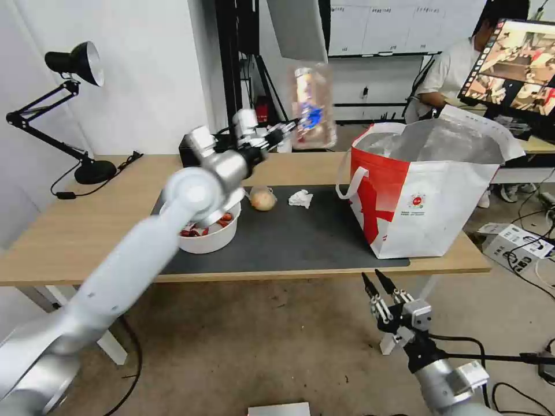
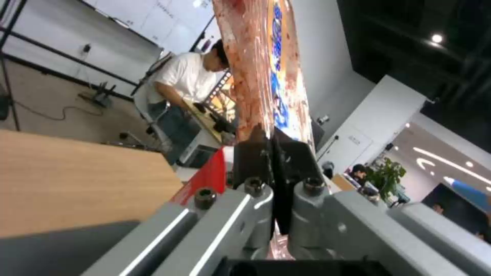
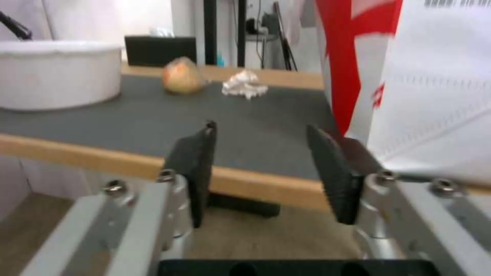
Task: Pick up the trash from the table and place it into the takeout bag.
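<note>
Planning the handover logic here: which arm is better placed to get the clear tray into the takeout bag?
Left. The left hand already grips the clear plastic tray raised above the table, near the takeout bag. The right hand hangs open just off the near table edge.

Bowl (image 1: 209,236) left, takeout bag (image 1: 428,196) right on table (image 1: 69,231).

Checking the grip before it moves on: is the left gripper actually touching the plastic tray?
Touching. In the left wrist view the left gripper has its fingers closed on the edge of the plastic tray; the head view shows it lifted above the table.
</note>
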{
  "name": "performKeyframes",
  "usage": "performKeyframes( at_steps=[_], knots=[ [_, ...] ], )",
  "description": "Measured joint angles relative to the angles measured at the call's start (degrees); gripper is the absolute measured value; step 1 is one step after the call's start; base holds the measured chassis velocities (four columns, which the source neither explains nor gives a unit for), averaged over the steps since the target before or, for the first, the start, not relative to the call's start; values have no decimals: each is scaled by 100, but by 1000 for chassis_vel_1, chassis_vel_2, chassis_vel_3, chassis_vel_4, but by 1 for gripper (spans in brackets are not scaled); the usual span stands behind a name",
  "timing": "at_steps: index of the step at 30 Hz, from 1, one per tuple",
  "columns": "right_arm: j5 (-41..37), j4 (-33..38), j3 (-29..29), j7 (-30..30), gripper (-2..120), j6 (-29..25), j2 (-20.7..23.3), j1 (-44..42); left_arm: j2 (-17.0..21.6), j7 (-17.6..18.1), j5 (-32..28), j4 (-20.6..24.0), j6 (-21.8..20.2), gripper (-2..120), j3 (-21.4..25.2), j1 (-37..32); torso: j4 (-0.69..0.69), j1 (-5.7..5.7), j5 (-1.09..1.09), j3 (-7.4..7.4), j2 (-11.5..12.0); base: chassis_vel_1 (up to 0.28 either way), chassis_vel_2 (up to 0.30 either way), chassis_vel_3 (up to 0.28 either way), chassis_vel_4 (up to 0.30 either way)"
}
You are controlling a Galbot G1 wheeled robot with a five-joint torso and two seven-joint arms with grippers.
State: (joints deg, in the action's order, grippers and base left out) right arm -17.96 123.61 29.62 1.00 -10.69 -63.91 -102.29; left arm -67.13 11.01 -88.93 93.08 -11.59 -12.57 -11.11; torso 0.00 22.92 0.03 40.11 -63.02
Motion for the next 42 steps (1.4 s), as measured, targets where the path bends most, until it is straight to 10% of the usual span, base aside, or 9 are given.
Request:
performKeyframes(
  at_steps=[13, 34, 42],
  knots=[
    [269, -225, -232, -8, 99, 11, -206, 47, -1478, 81, 2062, -1515, 600, 0, -1083, 754, -1, 0, -1, 0, 0, 0, 0, 0, 0],
    [342, -332, -276, -35, 100, 36, -283, 70, -1664, -439, 2368, -1669, 575, 0, -1476, 714, 0, 0, -2, 0, 0, 0, 0, 0, 0],
    [358, -375, -285, -42, 100, 49, -279, 69, -1621, -563, 2125, -1617, 388, 26, -1512, 682, 0, 0, -3, 0, 0, 0, 0, 0, 0]
  ],
)
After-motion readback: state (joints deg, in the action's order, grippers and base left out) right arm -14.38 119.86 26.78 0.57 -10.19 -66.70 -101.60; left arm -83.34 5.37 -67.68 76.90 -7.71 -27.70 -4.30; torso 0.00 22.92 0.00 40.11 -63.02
